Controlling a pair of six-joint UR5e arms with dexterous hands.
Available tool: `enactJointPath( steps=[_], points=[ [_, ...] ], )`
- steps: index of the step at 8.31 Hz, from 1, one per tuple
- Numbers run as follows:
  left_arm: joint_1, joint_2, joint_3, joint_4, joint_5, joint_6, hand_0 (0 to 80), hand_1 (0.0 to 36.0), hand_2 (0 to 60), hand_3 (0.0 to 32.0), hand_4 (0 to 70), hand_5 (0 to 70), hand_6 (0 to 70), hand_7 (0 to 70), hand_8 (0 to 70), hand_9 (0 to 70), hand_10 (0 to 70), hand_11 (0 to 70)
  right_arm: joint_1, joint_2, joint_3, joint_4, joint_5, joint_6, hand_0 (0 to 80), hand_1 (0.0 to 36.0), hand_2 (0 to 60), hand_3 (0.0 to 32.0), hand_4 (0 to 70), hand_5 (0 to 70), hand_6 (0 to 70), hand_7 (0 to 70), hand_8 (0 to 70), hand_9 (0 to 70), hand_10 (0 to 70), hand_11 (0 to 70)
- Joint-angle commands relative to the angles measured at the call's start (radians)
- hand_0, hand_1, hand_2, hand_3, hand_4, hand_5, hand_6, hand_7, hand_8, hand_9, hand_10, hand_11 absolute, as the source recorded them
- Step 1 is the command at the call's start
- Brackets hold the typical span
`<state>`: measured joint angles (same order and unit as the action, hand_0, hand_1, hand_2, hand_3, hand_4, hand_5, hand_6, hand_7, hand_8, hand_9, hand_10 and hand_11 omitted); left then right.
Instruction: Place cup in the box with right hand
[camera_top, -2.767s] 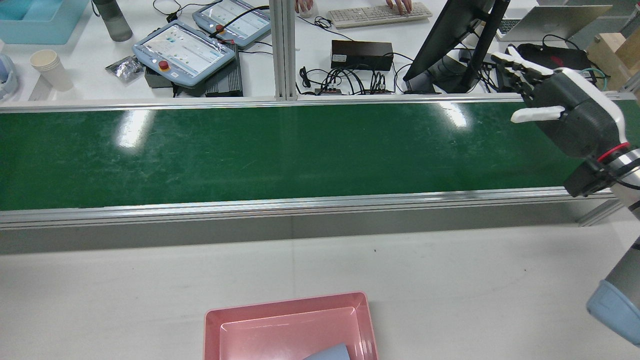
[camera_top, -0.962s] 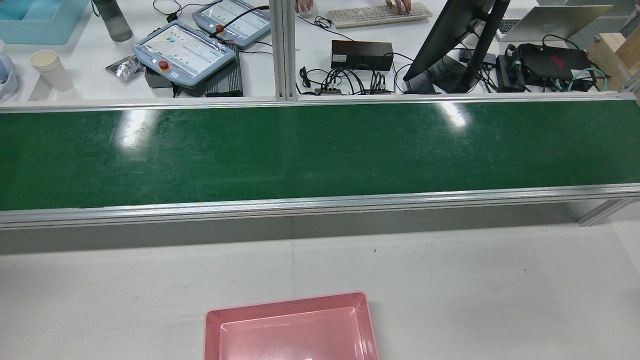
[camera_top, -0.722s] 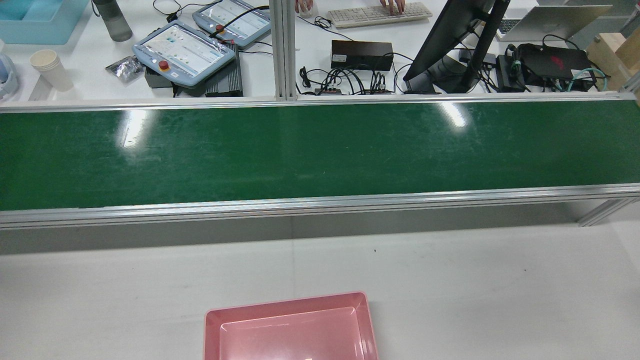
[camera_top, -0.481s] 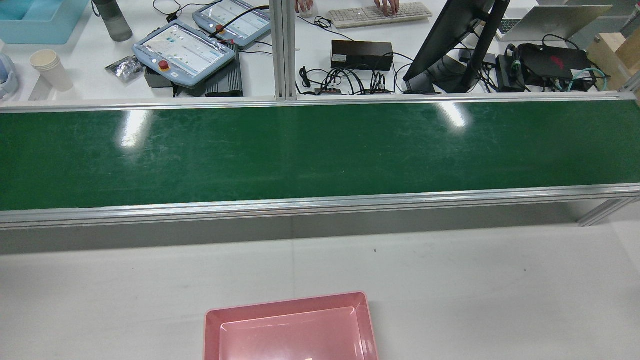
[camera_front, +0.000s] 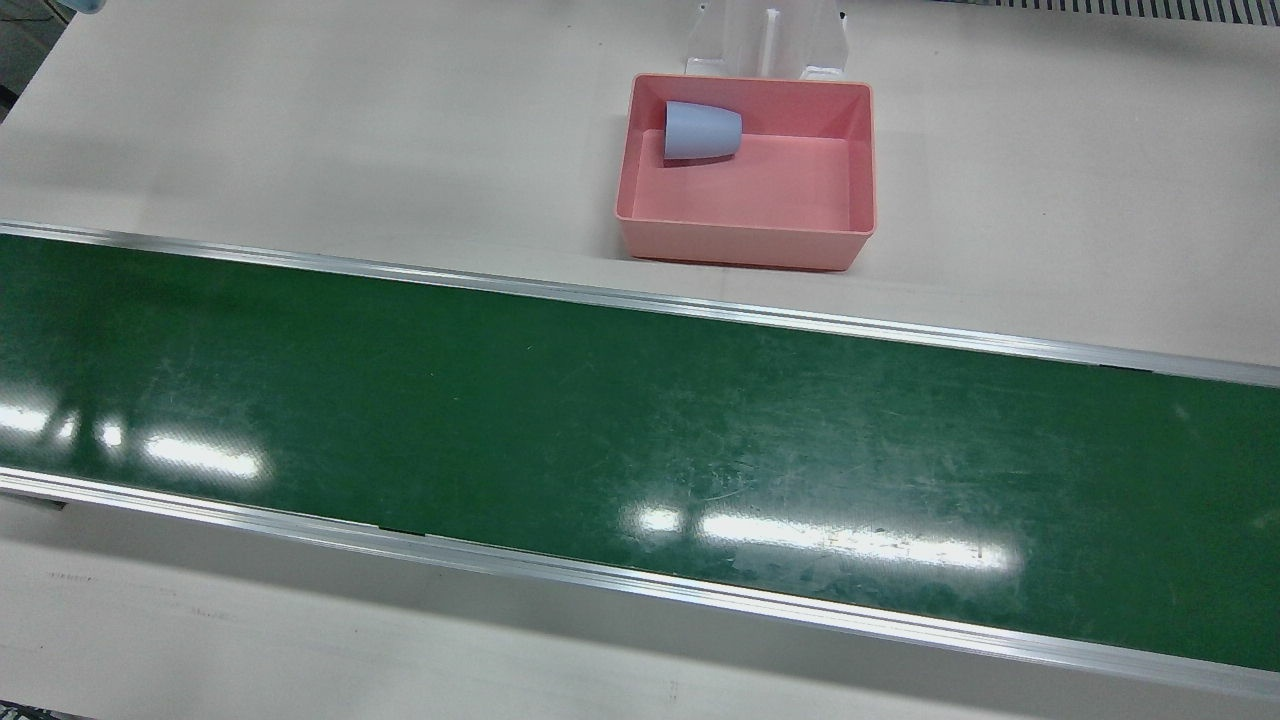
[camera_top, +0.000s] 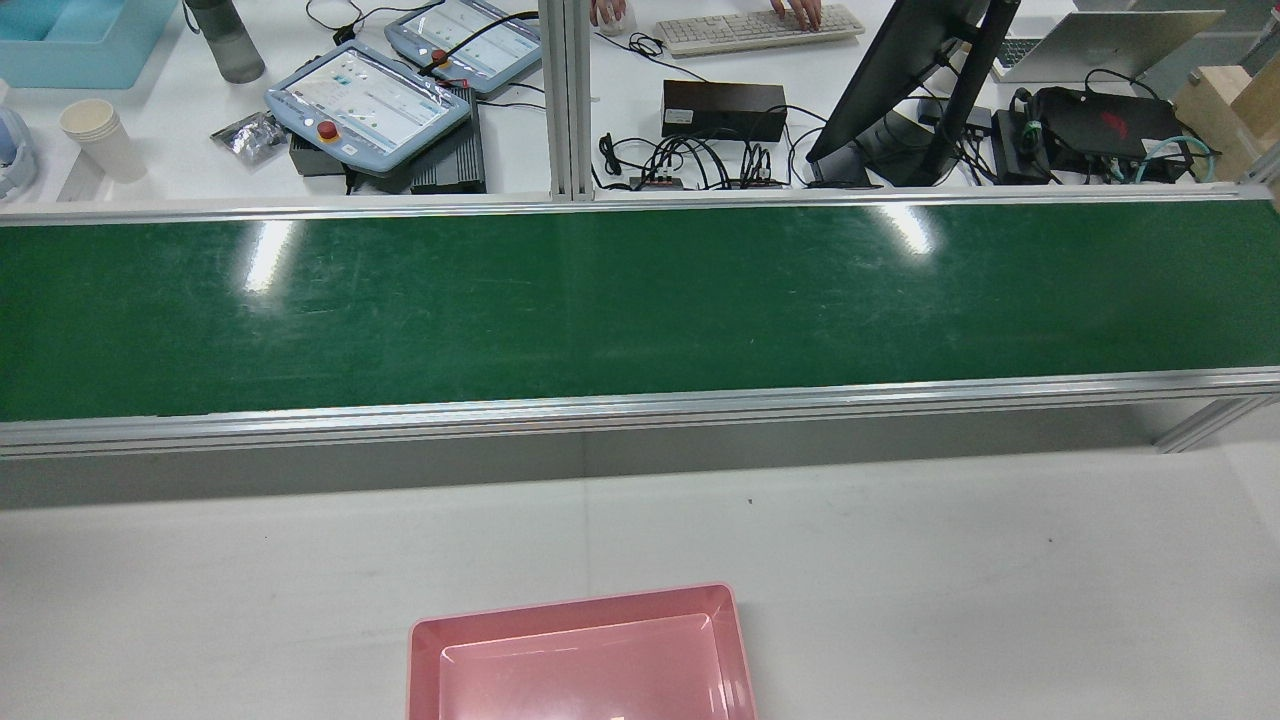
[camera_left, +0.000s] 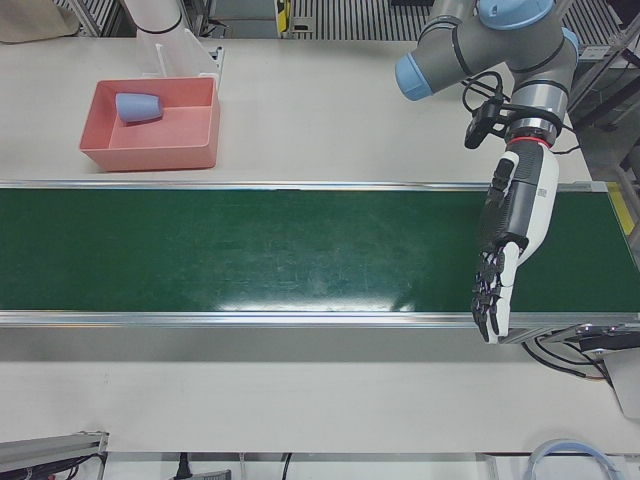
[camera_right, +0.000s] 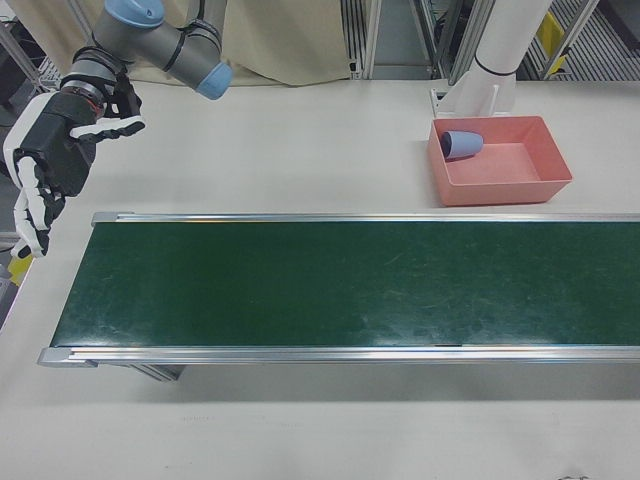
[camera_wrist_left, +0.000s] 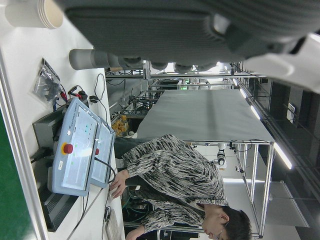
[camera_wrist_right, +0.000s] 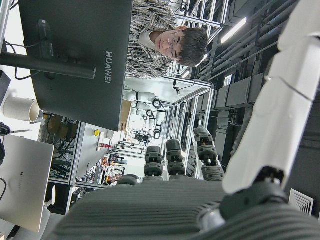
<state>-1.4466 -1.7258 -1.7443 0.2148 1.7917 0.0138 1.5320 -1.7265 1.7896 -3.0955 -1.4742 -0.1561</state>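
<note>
A pale blue cup (camera_front: 701, 131) lies on its side in the far left corner of the pink box (camera_front: 745, 245), also seen as the cup (camera_right: 461, 145) in the box (camera_right: 510, 188) and the cup (camera_left: 138, 106) in the box (camera_left: 150, 156). My right hand (camera_right: 50, 165) hangs open, fingers pointing out roughly level, past the belt's far end, holding nothing. My left hand (camera_left: 510, 240) hangs open over the belt's other end, also empty. The rear view shows only the box rim (camera_top: 570, 610); the cup is out of its frame.
The green conveyor belt (camera_front: 600, 440) runs across the table between aluminium rails. Beyond it, teach pendants (camera_top: 365, 100), cables, a monitor (camera_top: 900, 80) and a person's hands at a keyboard (camera_top: 755, 28). A paper cup stack (camera_top: 100, 135) stands at the far left.
My right hand, seen at the rear view's right edge 2.8 s ago, has left that view. A blue shape at the box's lower edge is gone from that view too. Nothing else moved.
</note>
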Motion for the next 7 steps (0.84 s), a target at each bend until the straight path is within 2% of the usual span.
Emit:
enactJointPath(
  steps=[1, 7],
  points=[
    [0.0, 0.0, 0.002, 0.0, 0.0, 0.0, 0.0, 0.0, 0.0, 0.0, 0.0, 0.0, 0.0, 0.0, 0.0, 0.0, 0.0, 0.0, -0.001, 0.001, 0.002, 0.0, 0.0, 0.0, 49.9, 14.5, 0.0, 0.0, 0.0, 5.6, 6.2, 20.8, 8.0, 13.8, 0.0, 0.0],
    [0.0, 0.0, 0.0, 0.0, 0.0, 0.0, 0.0, 0.0, 0.0, 0.0, 0.0, 0.0, 0.0, 0.0, 0.0, 0.0, 0.0, 0.0, -0.004, 0.001, 0.002, -0.002, -0.002, 0.0, 50.2, 14.8, 0.0, 0.0, 0.0, 5.7, 6.4, 21.9, 8.0, 14.1, 0.0, 0.0]
  ],
)
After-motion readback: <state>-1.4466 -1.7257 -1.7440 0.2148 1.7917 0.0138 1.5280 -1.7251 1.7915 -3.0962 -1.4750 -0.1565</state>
